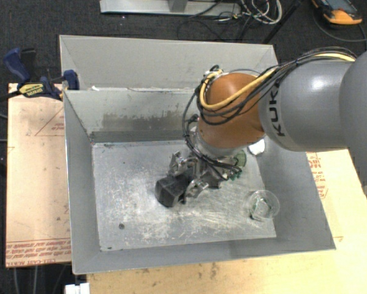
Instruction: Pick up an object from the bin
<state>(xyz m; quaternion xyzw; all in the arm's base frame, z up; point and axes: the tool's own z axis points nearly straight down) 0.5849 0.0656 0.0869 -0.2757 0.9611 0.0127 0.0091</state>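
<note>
**Gripper** (pixel 192 179): metal parts low over the bin floor, under the orange cover (pixel 229 112). Whether it is open or closed cannot be told.

**Black block** (pixel 169 192): dark and boxy, lying on the floor near mid-bin. It sits against the gripper's lower-left edge in this view. Whether it is gripped cannot be told.

**Green item** (pixel 238 160): small, up and to the right of the block, on the gripper's far side, partly hidden by the wrist.

**Clear cup** (pixel 262 204): transparent, right of the block and well apart from it, by the right wall.

**Bin** (pixel 140 225): grey metal with a scuffed floor.

**Arm** (pixel 318 109): grey, above and right of the block.
</note>
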